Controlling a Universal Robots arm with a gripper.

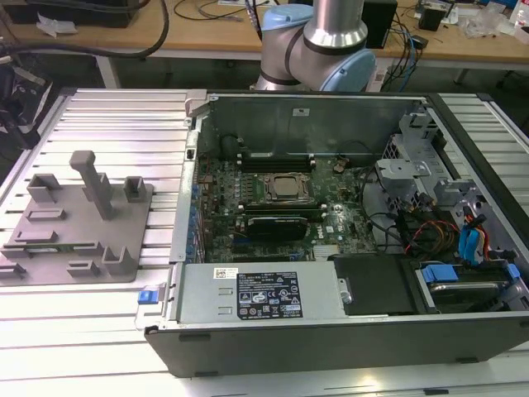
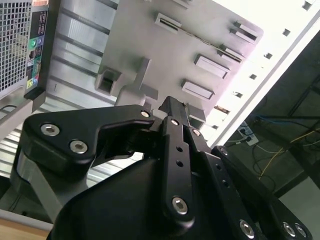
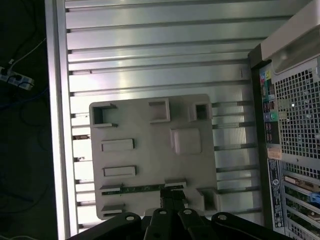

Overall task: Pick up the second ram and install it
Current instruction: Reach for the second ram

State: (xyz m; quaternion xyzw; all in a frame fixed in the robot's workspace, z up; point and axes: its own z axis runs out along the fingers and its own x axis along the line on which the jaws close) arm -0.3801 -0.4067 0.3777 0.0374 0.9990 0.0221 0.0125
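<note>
A slatted table (image 1: 116,116) carries a tray (image 1: 78,231) at the exterior view's left. An open computer case (image 1: 331,331) sits just beside it, at the exterior view's right. The second ram (image 3: 142,189) lies on the tray, near one edge. The robot arm (image 1: 322,33) stands behind the case.

Exterior view high over case (image 1: 331,335) and grey tray (image 1: 74,230), both wrist views past claw (image 3: 173,194) down onto tray

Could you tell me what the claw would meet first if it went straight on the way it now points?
Probably the bare middle of the grey tray; in the first wrist view the claw points that way, though depth is unclear.
</note>
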